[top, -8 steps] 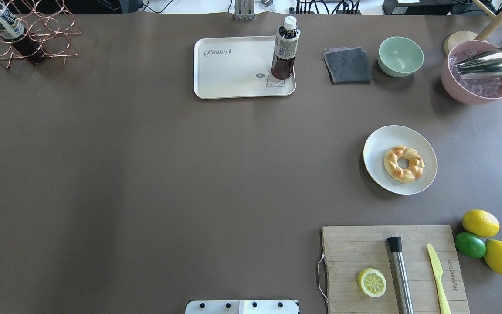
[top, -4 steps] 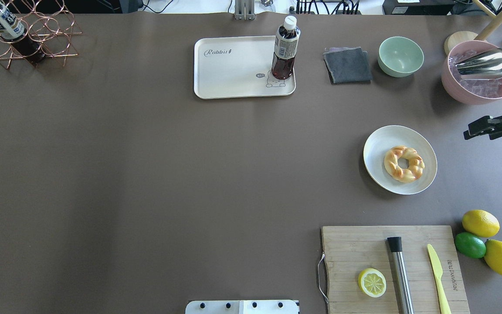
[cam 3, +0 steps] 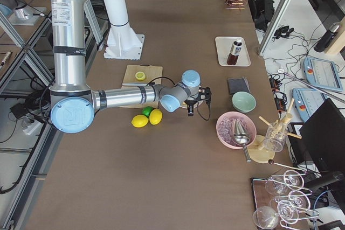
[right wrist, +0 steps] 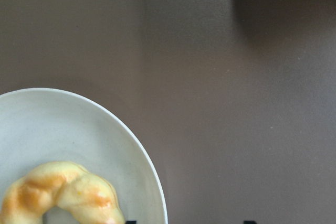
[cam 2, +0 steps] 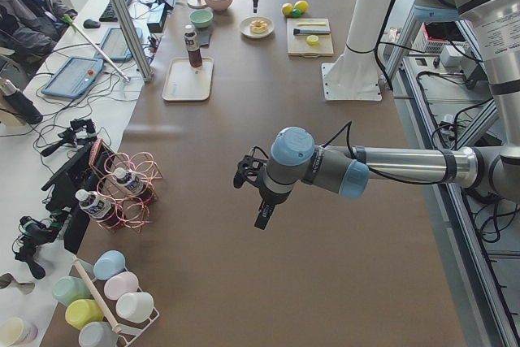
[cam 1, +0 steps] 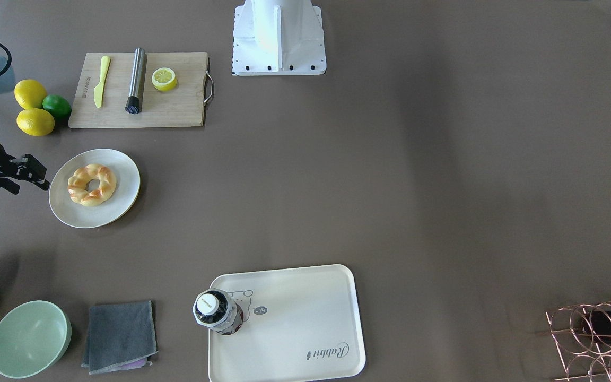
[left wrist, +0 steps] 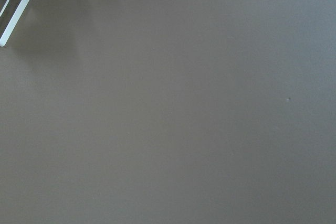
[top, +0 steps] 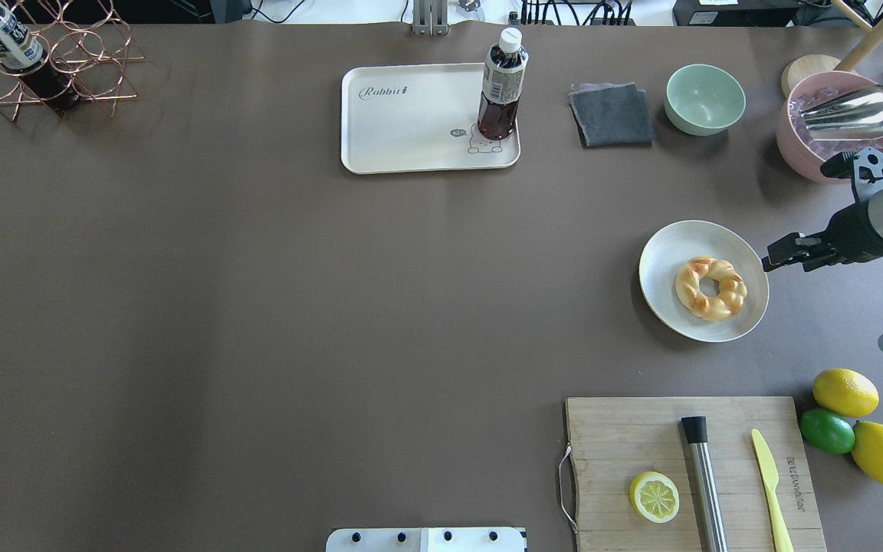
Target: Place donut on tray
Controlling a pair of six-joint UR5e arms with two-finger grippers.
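One donut (top: 710, 287) lies on a plate (top: 664, 257); right jaws, spread apart, hover by its rim, poised to carry it to the tray (top: 411, 123).

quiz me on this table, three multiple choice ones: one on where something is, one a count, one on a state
1. The donut lies
A. on the round plate
B. on the wooden board
C. in the green bowl

2. How many whole yellow lemons are on the table?
A. one
B. two
C. four

3. The right hand is
A. shut on the donut
B. shut on a bottle
C. open and empty, by the plate's edge

Answers:
1 A, since the overhead view shows the donut resting inside the plate's rim.
2 B, since two whole lemons flank a lime; the only other lemon is a cut half.
3 C, since its fingertips are apart in the right wrist view, with nothing between them and the donut off to one side.
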